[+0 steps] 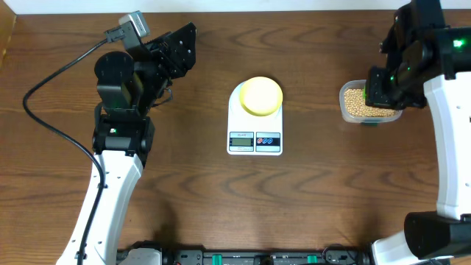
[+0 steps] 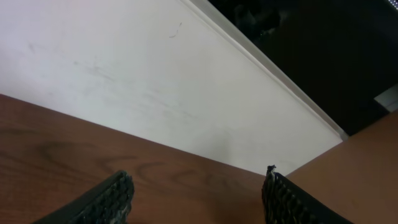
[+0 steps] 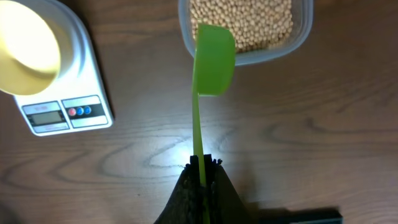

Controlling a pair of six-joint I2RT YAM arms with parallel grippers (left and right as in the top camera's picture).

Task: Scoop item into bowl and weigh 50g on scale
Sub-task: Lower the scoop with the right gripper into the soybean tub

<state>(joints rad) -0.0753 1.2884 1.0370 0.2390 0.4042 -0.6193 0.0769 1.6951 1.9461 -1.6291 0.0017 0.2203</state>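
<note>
Nearest in the right wrist view, the right gripper is clamping the thin handle of a green scoop, jaws pressed together on it. The handle is running straight away from the jaws, so the scoop's long axis is pointing far, toward the clear container. The scoop's cup is hanging over that container's near rim, at the edge of the beans that are filling it. Whether the cup is carrying any beans I cannot tell.

To the left of the scoop, the scale is sitting at the middle of the table, display toward the near side. The bowl is resting on its platform at the far end, with no beans showing in it. The coming carry is therefore looking like a leftward swing from the container to the bowl, and the right arm is the nearer one.

Far left, the left gripper is hovering with jaws apart, holding nothing, well apart from scale and beans.
</note>
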